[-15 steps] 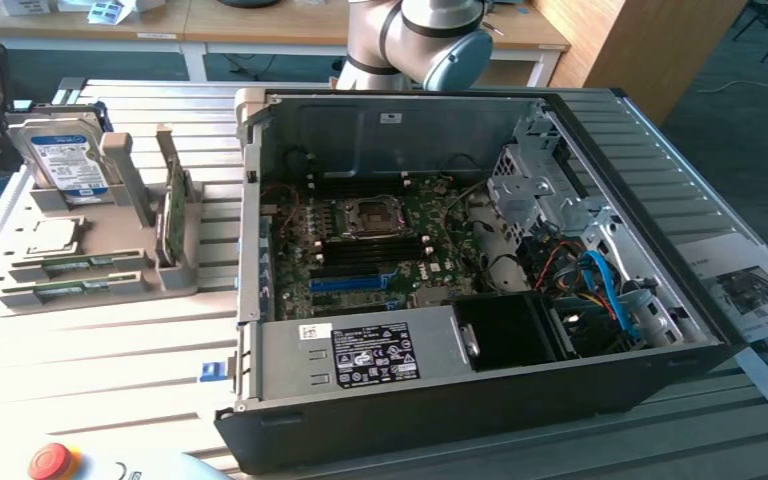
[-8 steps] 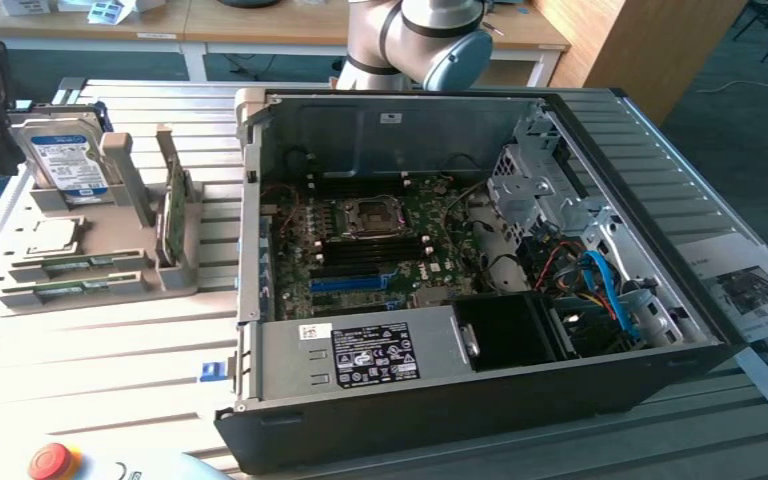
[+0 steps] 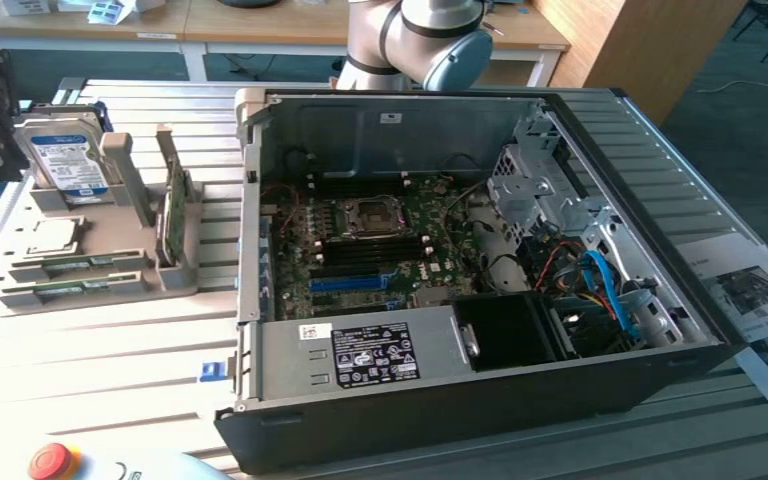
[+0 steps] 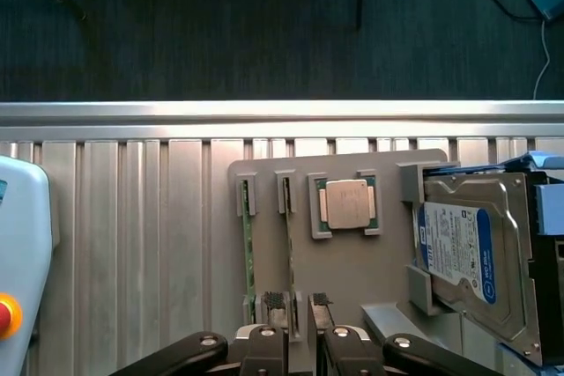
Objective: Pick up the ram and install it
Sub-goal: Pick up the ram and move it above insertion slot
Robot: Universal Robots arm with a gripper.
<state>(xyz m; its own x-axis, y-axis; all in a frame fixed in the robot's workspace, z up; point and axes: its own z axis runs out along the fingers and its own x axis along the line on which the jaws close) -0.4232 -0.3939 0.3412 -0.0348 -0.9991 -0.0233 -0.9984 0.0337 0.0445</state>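
Observation:
Two slim green ram sticks (image 4: 248,253) (image 4: 290,244) lie on edge in slots of a grey tray (image 4: 352,279). In the exterior view the same ram sticks (image 3: 75,264) (image 3: 71,291) sit at the near end of that tray (image 3: 171,280), on the exterior view's left of the open computer case (image 3: 491,400). My gripper (image 4: 308,348) hangs high above the tray's edge, its two fingers (image 4: 264,342) apart with nothing between them. The motherboard (image 3: 371,240) lies flat inside the case, with black slots and a bright-blue slot (image 3: 357,283) near its front.
The tray also holds a CPU (image 4: 346,203), a hard drive (image 4: 467,253) and an upright green expansion card (image 3: 171,205). A pendant with a red stop button (image 3: 53,460) lies at the table's near corner. The arm's elbow (image 3: 424,40) stands behind the case. Papers (image 3: 758,300) lie beside it.

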